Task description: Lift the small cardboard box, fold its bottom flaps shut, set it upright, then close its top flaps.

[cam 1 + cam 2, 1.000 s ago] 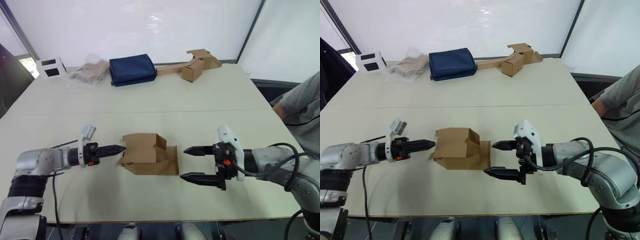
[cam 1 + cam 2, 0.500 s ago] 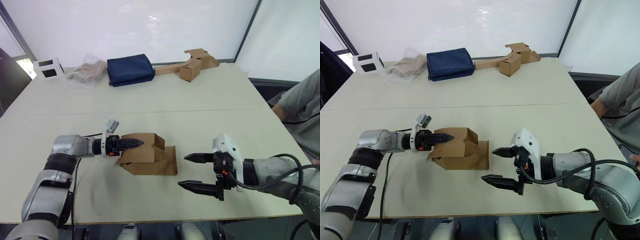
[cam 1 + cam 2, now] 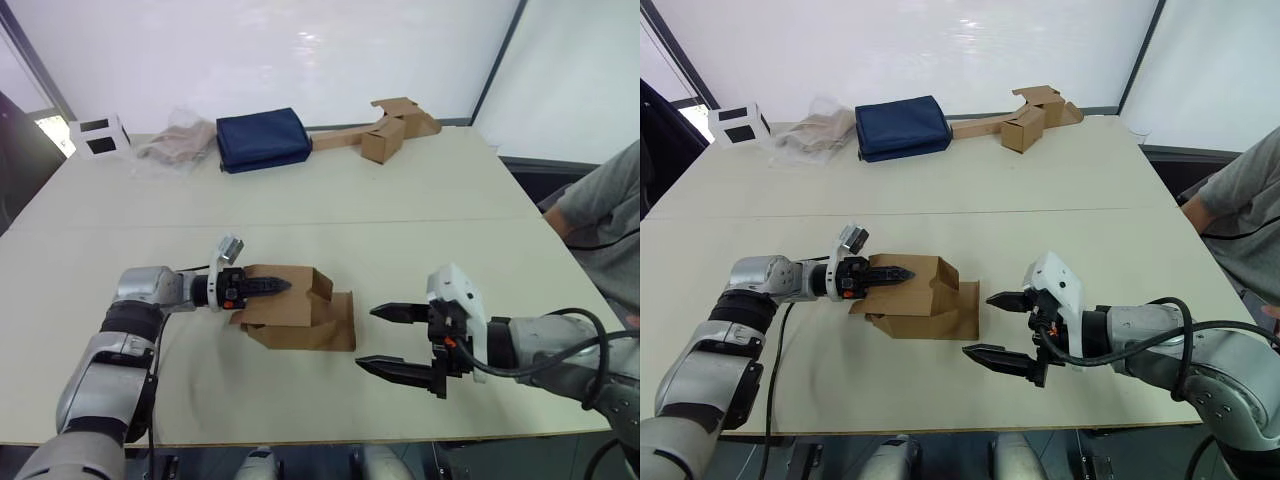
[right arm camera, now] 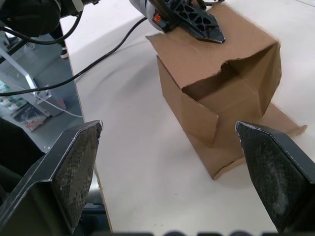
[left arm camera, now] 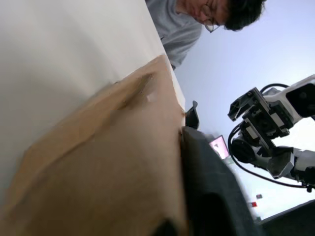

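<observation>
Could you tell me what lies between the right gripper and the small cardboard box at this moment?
Nothing but bare table: in the left eye view the right gripper, fingers spread, faces the small cardboard box across a bare gap.

So the count: one plain brown small cardboard box (image 3: 295, 310), one brown box joined to flat strips (image 3: 385, 135), one white box with black squares (image 3: 98, 134), one navy folded cloth (image 3: 262, 139), one crumpled plastic bag (image 3: 178, 146), two black-fingered grippers (image 3: 265, 287) (image 3: 398, 340).

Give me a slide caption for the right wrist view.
Open right claw faces the small cardboard box lying on its side; left claw pinches its top panel.
</observation>
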